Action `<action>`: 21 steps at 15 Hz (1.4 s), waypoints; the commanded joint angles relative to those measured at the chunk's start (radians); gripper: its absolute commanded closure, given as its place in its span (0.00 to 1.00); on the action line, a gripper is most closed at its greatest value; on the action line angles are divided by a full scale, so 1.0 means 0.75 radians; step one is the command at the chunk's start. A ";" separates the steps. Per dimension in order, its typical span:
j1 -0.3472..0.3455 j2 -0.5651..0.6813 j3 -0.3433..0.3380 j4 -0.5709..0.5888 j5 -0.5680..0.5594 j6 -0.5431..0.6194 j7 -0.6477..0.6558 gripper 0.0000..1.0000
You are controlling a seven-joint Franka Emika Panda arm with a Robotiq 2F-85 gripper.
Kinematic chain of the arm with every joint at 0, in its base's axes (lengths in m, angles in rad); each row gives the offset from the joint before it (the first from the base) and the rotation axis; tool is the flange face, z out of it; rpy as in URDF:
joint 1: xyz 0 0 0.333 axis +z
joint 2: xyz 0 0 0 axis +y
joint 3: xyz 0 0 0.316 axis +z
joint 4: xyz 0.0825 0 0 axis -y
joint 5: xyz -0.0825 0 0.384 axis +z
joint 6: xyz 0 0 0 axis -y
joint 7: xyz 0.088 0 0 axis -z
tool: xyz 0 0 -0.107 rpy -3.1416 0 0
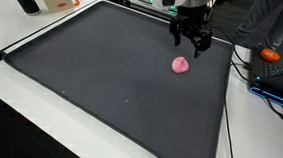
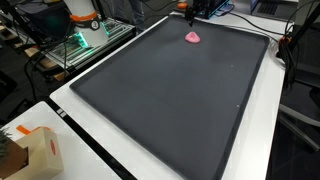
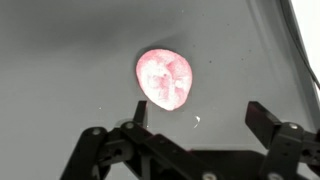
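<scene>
Claw (image 1: pixel 190 46) is spread as wide as it goes, nothing in it. It hangs over the far end of the dark mat (image 1: pixel 101 81), and the pink lump (image 1: pixel 181 65) sits on the mat just in front of it, untouched. In the wrist view the lump (image 3: pixel 165 79) lies a bit ahead of my fingertips (image 3: pixel 140 112) and nearer one finger than the other, not dead centre.

Progress-wise, I'd say I'm parked close and that's about it. Nothing pinched, nothing lifted, so lining up, coming down and closing are all left.

Room looks decent. The lump (image 2: pixel 192 37) is the only thing on the mat, though it sits near the far rim, so there's less slack on that side. Past the mat's side edge, on the white worktop (image 1: pixel 239 146), there's an orange thing (image 1: pixel 271 55) and some cables (image 1: pixel 267 83) that I'd keep my elbow off. The cardboard box (image 2: pixel 35 150) is well apart at the opposite corner.
</scene>
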 commanded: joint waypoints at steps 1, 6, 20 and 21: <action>-0.014 0.000 0.013 0.001 -0.006 -0.002 0.004 0.00; -0.030 0.028 0.037 0.018 -0.018 -0.047 -0.170 0.00; 0.020 0.194 0.037 0.074 -0.327 -0.041 -0.610 0.00; 0.023 0.208 0.038 0.086 -0.348 -0.040 -0.624 0.00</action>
